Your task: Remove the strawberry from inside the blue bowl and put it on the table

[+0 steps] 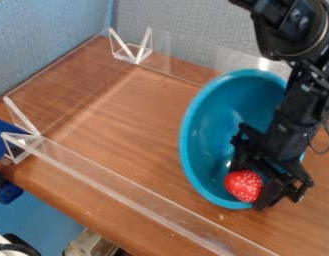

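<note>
1. Camera view, looking down at an angle, shows the large round teal-blue plastic bowl tipped up on its edge at the right side of the reddish-brown wood-grain table, its open mouth facing right towards the arm.
2. Within that bowl, low against the near inner wall, sits the small glossy red toy strawberry; its green top cannot be made out from this angle.
3. The black gripper is down inside the bowl, and its claw is pinched tight on the strawberry, the dark fingers pressed against the fruit's right side.
4. As for progress, the grasp appears made, but the fruit is not yet out: it sits below the bowl's rim, so the lift and the placing are both left to do.
5. Judging from the tilt, the bowl leans against or is pushed by the arm, so pulling the fruit up may let the bowl rock or drop flat.
6. The black jointed arm comes down from above the bowl's far right rim, its forearm nearly vertical and the wrist angled steeply downward into the bowl.
7. Left of the bowl lies open wood bounded by low clear acrylic walls, a likely spot for setting the strawberry down.
</note>
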Controlling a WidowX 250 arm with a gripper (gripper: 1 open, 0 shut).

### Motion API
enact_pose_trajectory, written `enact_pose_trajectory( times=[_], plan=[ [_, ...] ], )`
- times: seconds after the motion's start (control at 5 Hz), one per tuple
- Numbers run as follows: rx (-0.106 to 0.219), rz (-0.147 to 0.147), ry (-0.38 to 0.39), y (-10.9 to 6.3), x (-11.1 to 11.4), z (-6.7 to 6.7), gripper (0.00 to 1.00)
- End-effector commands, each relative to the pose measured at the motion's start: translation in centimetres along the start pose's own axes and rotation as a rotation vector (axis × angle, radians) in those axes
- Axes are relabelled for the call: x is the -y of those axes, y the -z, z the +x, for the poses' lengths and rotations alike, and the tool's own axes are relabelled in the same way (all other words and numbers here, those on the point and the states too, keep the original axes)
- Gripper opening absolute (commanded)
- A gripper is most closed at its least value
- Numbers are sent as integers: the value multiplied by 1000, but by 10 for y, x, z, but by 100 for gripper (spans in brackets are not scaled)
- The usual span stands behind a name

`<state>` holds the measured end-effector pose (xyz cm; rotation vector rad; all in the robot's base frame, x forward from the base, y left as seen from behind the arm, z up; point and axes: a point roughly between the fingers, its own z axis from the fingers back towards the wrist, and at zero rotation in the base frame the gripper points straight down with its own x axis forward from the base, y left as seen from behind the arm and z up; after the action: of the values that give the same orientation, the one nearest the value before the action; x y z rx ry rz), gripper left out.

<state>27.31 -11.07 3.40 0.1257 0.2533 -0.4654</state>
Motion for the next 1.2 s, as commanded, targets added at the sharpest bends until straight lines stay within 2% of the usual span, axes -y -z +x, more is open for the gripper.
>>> enact_pose_trajectory(
  times=[0.0,0.6,1.0],
  plan=[
    [72,14,-16,-27,-7,-4,0],
    [102,24,-28,-45,-13,-11,0],
    [110,19,-30,-44,-13,-12,0]
  ],
)
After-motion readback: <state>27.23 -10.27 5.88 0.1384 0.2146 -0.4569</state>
